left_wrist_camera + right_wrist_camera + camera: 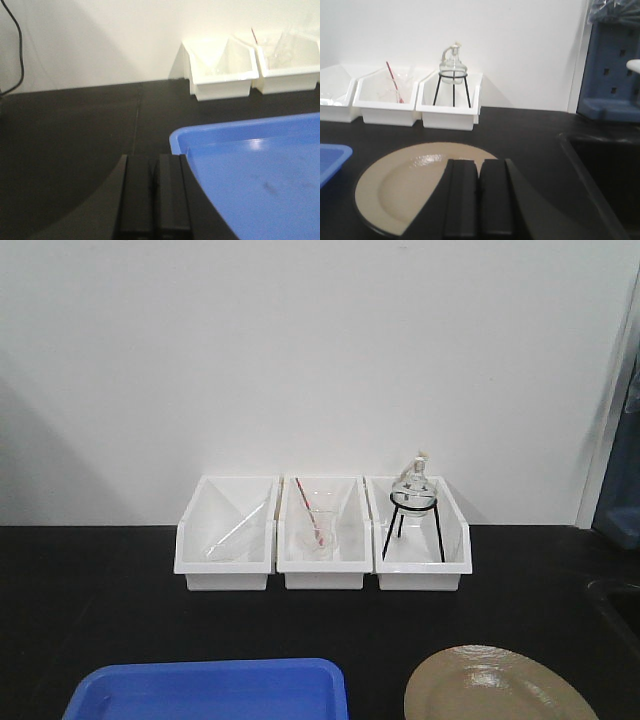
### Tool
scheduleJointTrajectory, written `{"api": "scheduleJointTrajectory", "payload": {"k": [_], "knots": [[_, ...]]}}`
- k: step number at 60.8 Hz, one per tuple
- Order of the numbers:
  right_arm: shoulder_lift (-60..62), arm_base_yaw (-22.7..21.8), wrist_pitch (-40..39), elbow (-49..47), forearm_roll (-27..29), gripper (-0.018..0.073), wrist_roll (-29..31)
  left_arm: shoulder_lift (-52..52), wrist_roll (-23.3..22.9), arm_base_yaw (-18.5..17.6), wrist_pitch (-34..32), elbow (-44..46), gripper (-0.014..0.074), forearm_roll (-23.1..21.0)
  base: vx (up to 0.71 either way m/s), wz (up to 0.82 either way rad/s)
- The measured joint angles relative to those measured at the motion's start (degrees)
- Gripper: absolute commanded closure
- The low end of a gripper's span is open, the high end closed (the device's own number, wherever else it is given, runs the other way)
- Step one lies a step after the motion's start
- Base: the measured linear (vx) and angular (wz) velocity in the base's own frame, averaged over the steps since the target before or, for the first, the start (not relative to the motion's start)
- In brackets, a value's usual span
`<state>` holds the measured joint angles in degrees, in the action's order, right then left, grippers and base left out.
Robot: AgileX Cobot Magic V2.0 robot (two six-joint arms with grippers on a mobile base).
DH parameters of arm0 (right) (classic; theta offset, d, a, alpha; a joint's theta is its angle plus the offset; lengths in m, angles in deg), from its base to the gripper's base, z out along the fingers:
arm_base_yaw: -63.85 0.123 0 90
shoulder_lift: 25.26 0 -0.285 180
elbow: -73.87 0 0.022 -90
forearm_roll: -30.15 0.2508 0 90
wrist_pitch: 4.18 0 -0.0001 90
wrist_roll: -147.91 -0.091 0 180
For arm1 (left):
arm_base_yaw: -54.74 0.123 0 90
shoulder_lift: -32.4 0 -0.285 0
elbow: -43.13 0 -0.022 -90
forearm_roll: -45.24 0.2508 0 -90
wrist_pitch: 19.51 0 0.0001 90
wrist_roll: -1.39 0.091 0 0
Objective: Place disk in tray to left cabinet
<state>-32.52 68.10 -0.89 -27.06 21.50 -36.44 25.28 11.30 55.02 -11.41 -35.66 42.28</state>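
- Broadly, a flat black bench (100, 590) runs along a plain white wall and carries everything here.
- A blue plastic rectangular tray (200, 695) with rounded corners and a low rim lies at the near edge, left of centre. There is nothing in it.
- A large round glossy tan disk (495, 690) with a thin dark rim lies flat on the bench to the right of the tray, with a strip of bare bench between them.
- Three white plastic bins (322, 562) stand side by side against the wall, well behind both.
- The left tool (154, 160) is clenched on nothing, its two black fingers pressed together. The tray's far left corner is just to its right.
- The right tool (479, 165) is likewise clenched and empty. From the wrist view it hangs in front of the disk's right half, but it does not touch it.
- A clear glass flask (413, 485) sits on a black wire tripod in the right bin.
- A red-striped rod (308, 512) leans in the middle bin.
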Motion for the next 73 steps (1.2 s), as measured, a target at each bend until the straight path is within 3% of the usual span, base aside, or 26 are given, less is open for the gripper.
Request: {"api": "scheduleJointTrajectory", "payload": {"k": [10,29,43,48,57,66,73], "knots": [[0.0,0.0,-3.29,0.0,0.0,0.0563,0.0,0.0,0.0,0.0,-5.56,0.0,0.0603,0.0,0.0,0.0],[0.0,0.0,-3.73,0.0,2.13,0.0555,-1.78,0.0,-1.16,0.0,-12.45,0.0,0.0603,0.0,0.0,0.0],[0.0,0.0,-3.62,-1.95,2.62,0.0548,-1.85,0.0,-1.54,0.0,-21.15,0.0,0.0603,0.0,0.0,0.0],[0.0,0.0,-3.29,-4.64,2.65,0.0547,-1.8,0.0,-3.73,0.0,-23.57,0.0,0.0603,-0.05,0.0,0.0],[-1.55,0.0,-1.15,-10.92,2.65,0.054,-1.8,0.0,-7.25,0.0,-18.47,4.69,0.0603,-0.1,0.0,0.0],[-7.99,0.0,0.7,-17.44,2.65,0.0524,-1.8,-0.4,-7.52,0.0,-10.39,15.25,0.0603,-0.1,0.0,0.0],[-14.4,0.0,1.45,-21.89,2.65,0.0491,-1.8,-4.02,-7.52,0.0,-8.1,22.25,0.0596,-0.1,0.0,0.0]]}}
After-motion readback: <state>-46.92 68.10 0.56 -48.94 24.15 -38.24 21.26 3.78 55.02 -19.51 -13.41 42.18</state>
